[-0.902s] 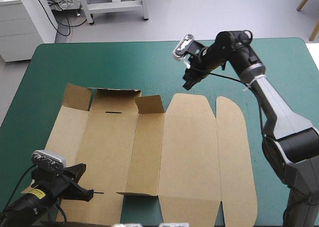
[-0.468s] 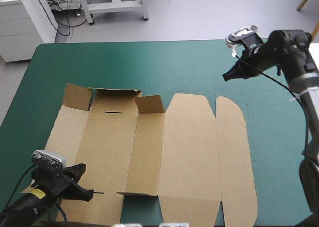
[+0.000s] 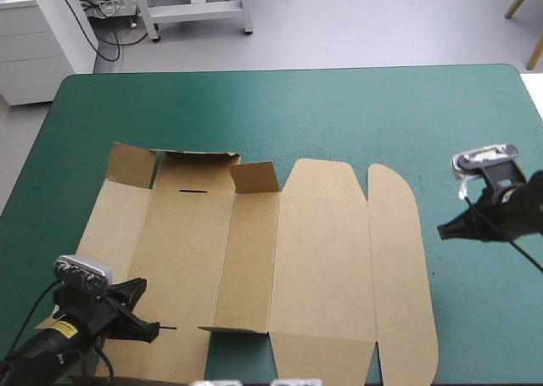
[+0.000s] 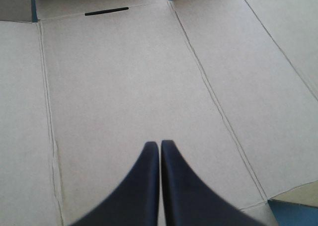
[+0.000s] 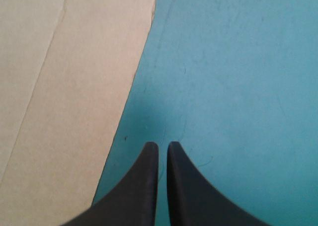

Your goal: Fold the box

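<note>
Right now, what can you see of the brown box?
The box is a cut sheet of brown board, mostly flat on the teal-green cover, creased into long panels. Three small flaps at its far left tilt up, a thin dark slot near them. Its right panel is rounded. The shut left claw is over its near left part; the shut right claw is beside its right edge.

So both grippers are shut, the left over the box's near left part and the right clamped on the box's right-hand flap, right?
Not quite. The right gripper is shut but on nothing: the right wrist view shows it over the bare teal-green cover, beside the right-hand flap of the box and clear of it. The left gripper is shut over the box, as you said.
</note>
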`<state>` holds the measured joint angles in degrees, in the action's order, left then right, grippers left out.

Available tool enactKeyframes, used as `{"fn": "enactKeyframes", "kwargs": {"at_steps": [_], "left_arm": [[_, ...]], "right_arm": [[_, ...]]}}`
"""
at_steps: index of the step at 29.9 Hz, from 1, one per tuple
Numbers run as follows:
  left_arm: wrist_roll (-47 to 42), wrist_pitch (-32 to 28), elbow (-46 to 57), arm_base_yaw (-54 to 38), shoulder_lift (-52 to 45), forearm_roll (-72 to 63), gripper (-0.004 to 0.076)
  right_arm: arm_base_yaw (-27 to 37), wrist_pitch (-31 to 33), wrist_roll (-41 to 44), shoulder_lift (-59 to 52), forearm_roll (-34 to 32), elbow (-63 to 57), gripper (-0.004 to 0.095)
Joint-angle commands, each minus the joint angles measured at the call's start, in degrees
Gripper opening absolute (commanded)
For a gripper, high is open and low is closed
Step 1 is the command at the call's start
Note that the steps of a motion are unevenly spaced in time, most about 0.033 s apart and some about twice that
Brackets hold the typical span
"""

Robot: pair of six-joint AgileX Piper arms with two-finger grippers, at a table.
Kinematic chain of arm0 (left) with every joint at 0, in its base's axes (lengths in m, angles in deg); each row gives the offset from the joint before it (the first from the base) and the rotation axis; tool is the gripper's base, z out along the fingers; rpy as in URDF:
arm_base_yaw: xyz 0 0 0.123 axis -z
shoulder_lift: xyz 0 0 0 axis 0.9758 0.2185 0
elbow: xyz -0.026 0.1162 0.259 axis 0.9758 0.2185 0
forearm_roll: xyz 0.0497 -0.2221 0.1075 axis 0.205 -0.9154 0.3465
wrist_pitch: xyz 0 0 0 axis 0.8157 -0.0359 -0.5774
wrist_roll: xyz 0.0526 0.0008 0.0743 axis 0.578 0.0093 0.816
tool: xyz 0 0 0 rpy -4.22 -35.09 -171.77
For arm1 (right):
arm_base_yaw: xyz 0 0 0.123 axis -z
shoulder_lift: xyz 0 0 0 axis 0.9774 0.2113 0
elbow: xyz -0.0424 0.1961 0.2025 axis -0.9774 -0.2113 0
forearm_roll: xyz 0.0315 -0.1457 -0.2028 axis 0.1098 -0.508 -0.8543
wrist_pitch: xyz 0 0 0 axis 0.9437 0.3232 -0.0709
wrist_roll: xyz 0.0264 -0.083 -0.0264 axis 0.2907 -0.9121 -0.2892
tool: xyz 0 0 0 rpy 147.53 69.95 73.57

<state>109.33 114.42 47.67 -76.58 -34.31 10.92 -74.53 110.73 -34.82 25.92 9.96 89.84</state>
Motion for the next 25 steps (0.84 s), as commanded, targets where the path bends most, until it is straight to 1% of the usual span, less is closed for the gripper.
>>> {"fn": "enactKeyframes", "kwargs": {"at_steps": [1, 8, 10, 13, 17, 22, 25], "left_arm": [[-0.3, -3.1, -1.6, -0.1, 0.6, -2.1, -0.0008], [-0.4, -3.1, -1.6, -0.1, 0.6, -2.0, -0.0008], [-0.4, -3.1, -1.6, -0.1, 0.6, -2.0, -0.0008], [-0.2, -3.1, -1.6, -0.1, 0.6, -2.0, -0.0008], [-0.4, -3.0, -1.6, -0.1, 0.6, -2.3, -0.0008], [-1.7, -3.0, -1.9, -0.1, 0.8, -2.6, -0.0008], [-1.7, -2.7, -3.1, -0.1, 2.1, -2.6, -0.0008]], "right_arm": [[0.7, -2.4, -0.7, -7.9, -0.1, -5.4, 0.0046], [0.7, -3.9, 2.2, -19.2, 0.8, -16.6, 0.0045], [0.7, -5.4, 2.2, -21.9, 2.3, -19.4, 0.0045], [0.7, -9.2, 1.7, -25.5, 5.3, -24.0, 0.0044], [0.7, -13.0, 0.9, -29.0, 6.8, -29.3, 0.0034], [0.7, -14.9, 0.9, -31.6, 7.3, -33.5, -0.0002], [0.7, -15.9, 0.9, -32.4, 8.2, -34.4, -0.0002]]}}
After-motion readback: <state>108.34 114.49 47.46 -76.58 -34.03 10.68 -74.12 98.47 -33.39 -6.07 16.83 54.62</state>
